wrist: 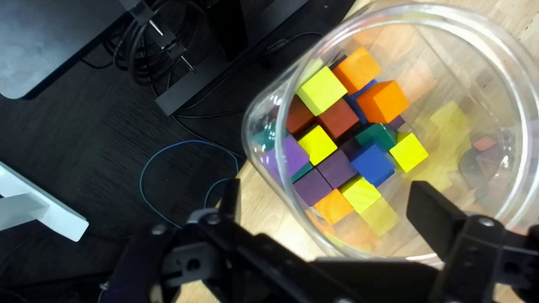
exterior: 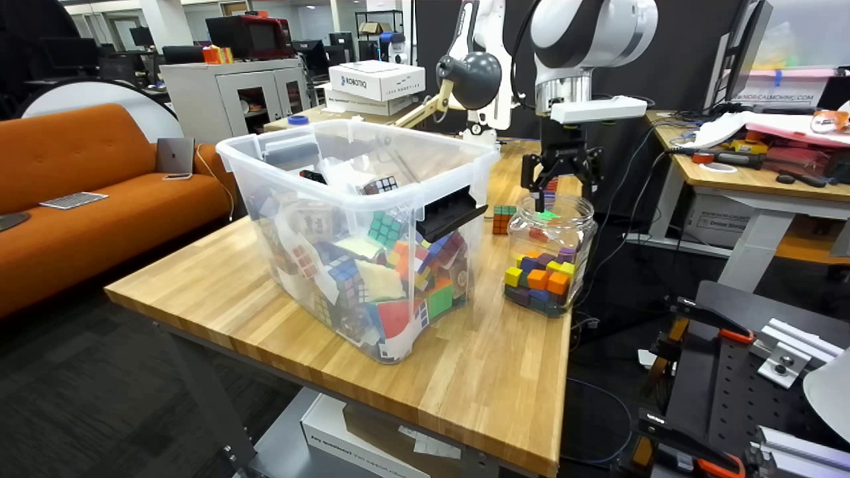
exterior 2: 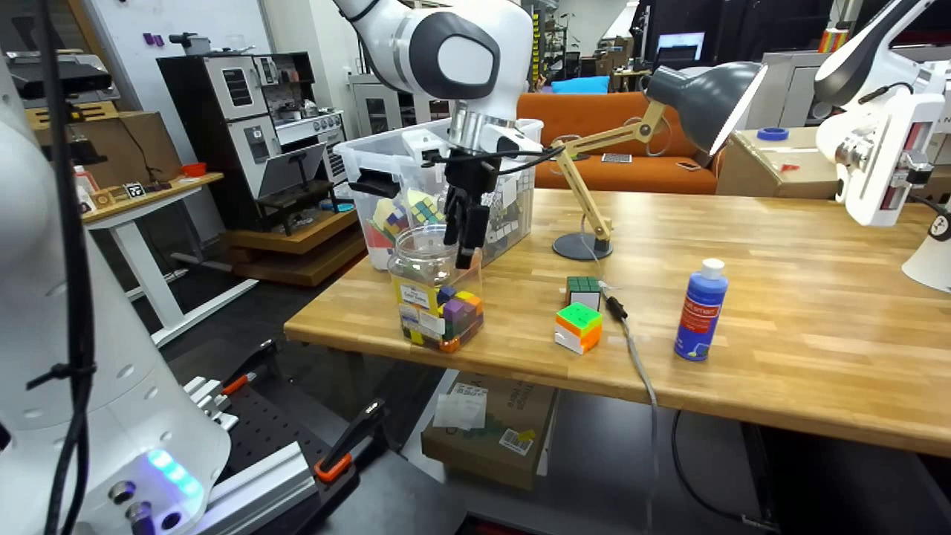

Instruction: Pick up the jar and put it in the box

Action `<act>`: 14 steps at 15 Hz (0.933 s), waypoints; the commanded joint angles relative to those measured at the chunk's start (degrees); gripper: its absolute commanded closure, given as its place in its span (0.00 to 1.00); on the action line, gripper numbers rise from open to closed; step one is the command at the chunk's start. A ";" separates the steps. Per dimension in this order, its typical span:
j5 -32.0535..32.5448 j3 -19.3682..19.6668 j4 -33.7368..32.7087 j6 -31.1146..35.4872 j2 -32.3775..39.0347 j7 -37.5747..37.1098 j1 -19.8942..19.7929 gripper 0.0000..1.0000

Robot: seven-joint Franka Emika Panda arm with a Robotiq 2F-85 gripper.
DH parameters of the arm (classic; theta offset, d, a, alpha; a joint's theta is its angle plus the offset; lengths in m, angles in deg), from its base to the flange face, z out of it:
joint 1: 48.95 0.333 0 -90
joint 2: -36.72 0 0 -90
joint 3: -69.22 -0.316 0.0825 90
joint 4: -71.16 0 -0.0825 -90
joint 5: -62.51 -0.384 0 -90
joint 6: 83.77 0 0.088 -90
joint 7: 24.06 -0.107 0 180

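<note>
Right of centre in an exterior view: jar of cubes upright on the wooden table, gripper at its mouth, fingers spread.

The clear box stands mid-frame on the same wood; an orange sofa lines the left edge, a grey cabinet the upper left, dark floor the lower left.
</note>
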 commanded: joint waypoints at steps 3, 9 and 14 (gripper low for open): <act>0.49 0.14 -3.30 -1.81 2.66 1.44 -0.16 0.00; 0.10 0.17 -4.08 -1.83 2.69 1.89 -0.26 0.55; -0.04 0.21 -4.47 -2.15 2.97 1.99 -0.32 0.91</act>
